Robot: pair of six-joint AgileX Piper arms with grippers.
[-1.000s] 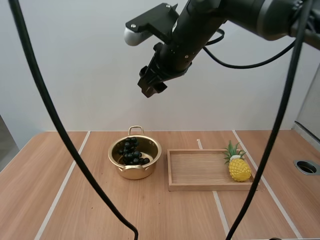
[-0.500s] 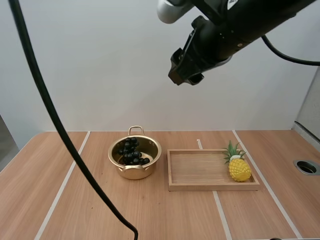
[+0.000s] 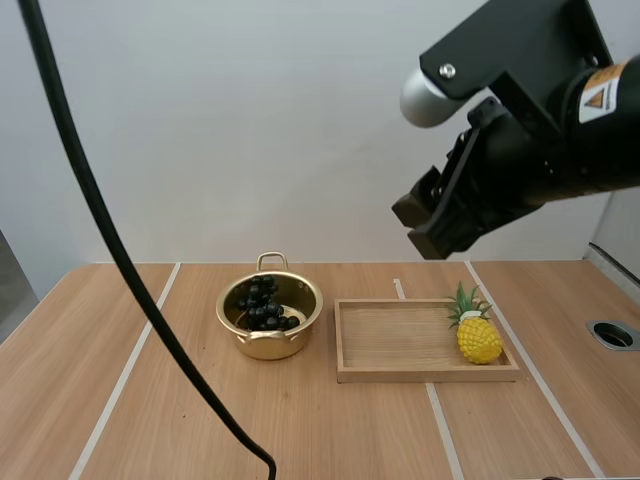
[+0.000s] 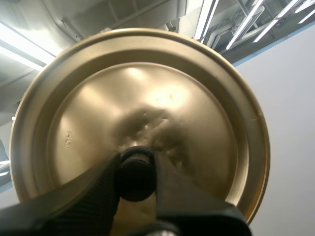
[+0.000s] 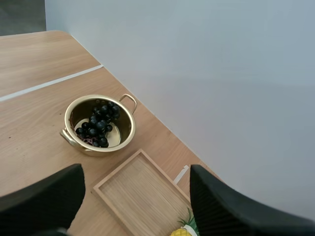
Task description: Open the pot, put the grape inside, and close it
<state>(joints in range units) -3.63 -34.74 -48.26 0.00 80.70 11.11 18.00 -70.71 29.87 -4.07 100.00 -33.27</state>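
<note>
The left gripper (image 4: 136,169) clamps the black knob (image 4: 135,177) of the gold lid (image 4: 162,98), whose round face spreads just beyond the fingertips. The right gripper (image 3: 436,226) hangs high with its fingers (image 5: 49,199) spread apart and nothing between them. Well below it and off to its left, the gold pot (image 3: 270,338) stands uncovered on the table (image 3: 100,380), the dark grapes (image 3: 262,303) inside. Under this gripper lies the wooden tray (image 3: 420,372), with a toy pineapple (image 3: 478,338) at its right end. A yellow warning sticker (image 3: 600,93) on the right arm carries print too small to read.

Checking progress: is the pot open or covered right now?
Open. The grapes show inside the pot; jaws of the left gripper pinch the lid by its knob.
</note>
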